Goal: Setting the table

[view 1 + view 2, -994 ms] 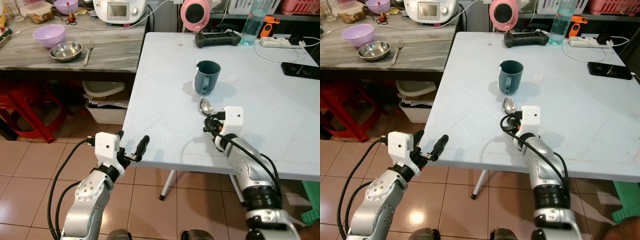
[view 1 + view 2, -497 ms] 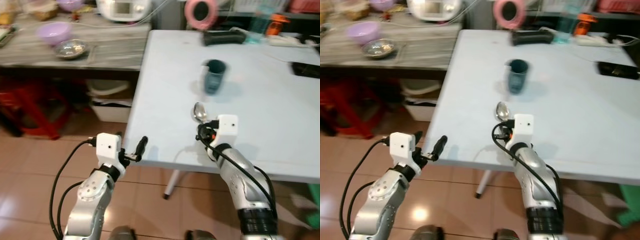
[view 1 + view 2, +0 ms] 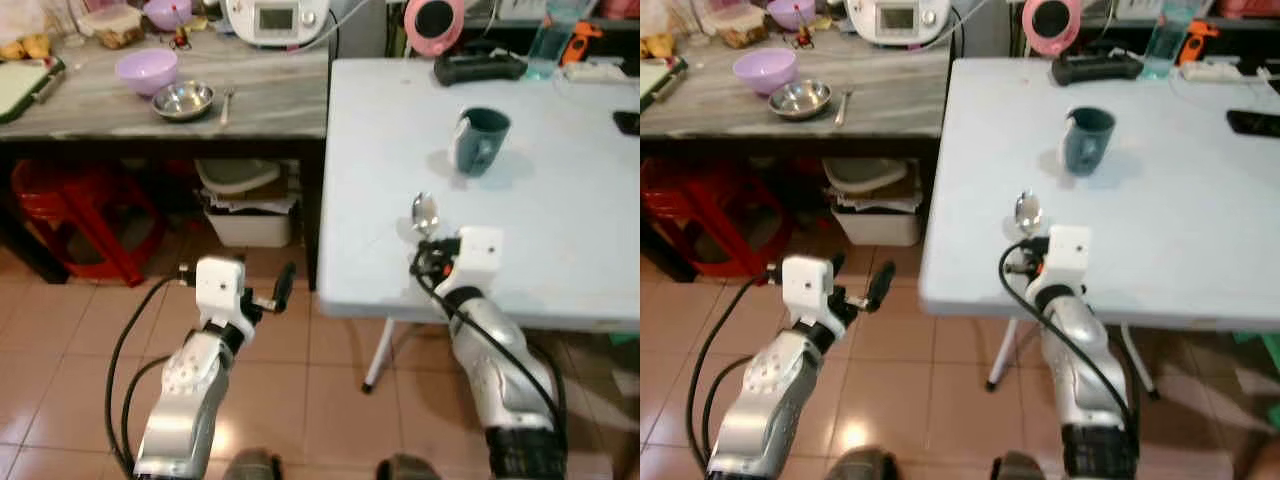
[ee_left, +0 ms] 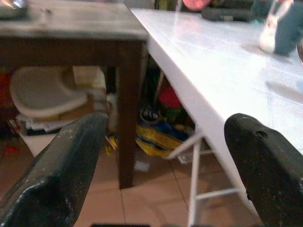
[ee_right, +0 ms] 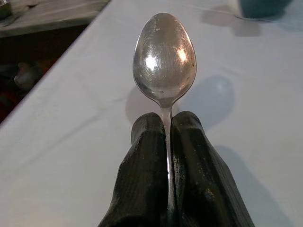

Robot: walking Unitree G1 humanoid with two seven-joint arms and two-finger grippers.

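Two claws here: right claw [image 5: 166, 142] pinching a spoon [image 5: 164, 59] over the white desk [image 3: 560, 230] mid-frame, left claw [image 4: 161, 161] wide apart lower left.

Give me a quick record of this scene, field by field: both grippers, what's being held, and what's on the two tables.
right gripper: shut on the shiny metal spoon, held over the white table near its front edge
left gripper: open, holding nothing, above the tiled floor beside the table
white table: dark teal mug, black controller
grey side table: lilac bowl, small steel bowl, fork
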